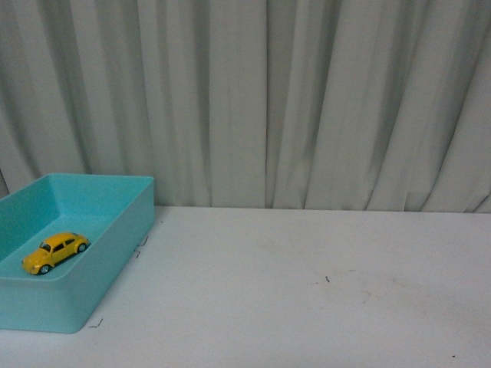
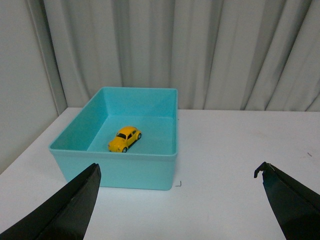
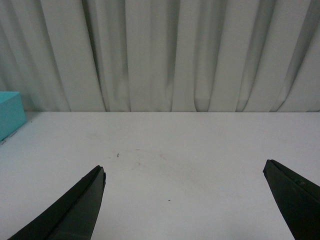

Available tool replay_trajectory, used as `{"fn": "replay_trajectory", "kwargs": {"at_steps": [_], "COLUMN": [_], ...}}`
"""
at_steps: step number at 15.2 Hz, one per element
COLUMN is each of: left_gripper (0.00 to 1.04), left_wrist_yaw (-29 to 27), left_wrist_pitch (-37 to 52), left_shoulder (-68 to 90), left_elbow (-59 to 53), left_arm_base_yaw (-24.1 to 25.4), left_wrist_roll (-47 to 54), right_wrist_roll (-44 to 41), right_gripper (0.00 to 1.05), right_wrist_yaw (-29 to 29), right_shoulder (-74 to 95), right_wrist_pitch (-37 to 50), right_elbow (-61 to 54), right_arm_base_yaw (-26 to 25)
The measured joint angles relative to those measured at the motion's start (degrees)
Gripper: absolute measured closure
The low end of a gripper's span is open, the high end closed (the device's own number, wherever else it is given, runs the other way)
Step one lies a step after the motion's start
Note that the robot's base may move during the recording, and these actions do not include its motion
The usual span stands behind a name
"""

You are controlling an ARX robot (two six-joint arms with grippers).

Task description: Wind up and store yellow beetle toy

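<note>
yellow beetle toy (image 2: 125, 139): glossy yellow paint, shiny enough to catch light on the roof; dark windows, silvery hubs
turquoise bin (image 2: 165, 172): smooth plastic by the look of it, soft satin sheen, no texture
table (image 1: 307, 307): matt white top, smooth, a few faint scuffs and dark specks
curtain (image 1: 307, 100): pale grey-white cloth, matt, hanging in soft folds
left gripper (image 2: 177, 192) fingers (image 2: 75, 205): black, matt, looks like plastic
right gripper (image 3: 182, 195) fingers (image 3: 80, 205): same matt black finish

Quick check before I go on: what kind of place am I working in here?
Probably a staged test or lab bench, not a home. A bare white table stands before a pale curtain; small corner marks sit by the turquoise bin, which holds the yellow beetle toy.
</note>
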Motion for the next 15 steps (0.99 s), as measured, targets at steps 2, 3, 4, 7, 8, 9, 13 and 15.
{"fn": "replay_trajectory", "kwargs": {"at_steps": [2, 3, 4, 7, 8, 9, 13, 15], "left_gripper": [0.07, 0.07, 0.07, 0.07, 0.07, 0.07, 0.07, 0.07], "left_wrist_yaw": [0.00, 0.00, 0.02, 0.00, 0.00, -0.02, 0.02, 0.09], "left_wrist_pitch": [0.09, 0.02, 0.02, -0.02, -0.04, -0.02, -0.02, -0.11], "left_shoulder": [0.00, 0.00, 0.00, 0.00, 0.00, 0.00, 0.00, 0.00], "left_elbow": [0.00, 0.00, 0.00, 0.00, 0.00, 0.00, 0.00, 0.00], "left_arm_base_yaw": [0.00, 0.00, 0.00, 0.00, 0.00, 0.00, 0.00, 0.00], "left_wrist_roll": [0.00, 0.00, 0.02, 0.00, 0.00, -0.02, -0.02, -0.04], "right_wrist_roll": [0.00, 0.00, 0.00, 0.00, 0.02, 0.00, 0.11, 0.20], "right_gripper": [0.06, 0.06, 0.06, 0.06, 0.06, 0.06, 0.06, 0.06], "right_wrist_yaw": [0.00, 0.00, 0.00, 0.02, -0.02, -0.02, 0.02, 0.00], "right_shoulder": [0.00, 0.00, 0.02, 0.02, 0.02, 0.02, 0.00, 0.00], "right_wrist_pitch": [0.13, 0.15, 0.24, 0.09, 0.11, 0.11, 0.02, 0.02], "right_elbow": [0.00, 0.00, 0.00, 0.00, 0.00, 0.00, 0.00, 0.00], "right_arm_base_yaw": [0.00, 0.00, 0.00, 0.00, 0.00, 0.00, 0.00, 0.00]}}
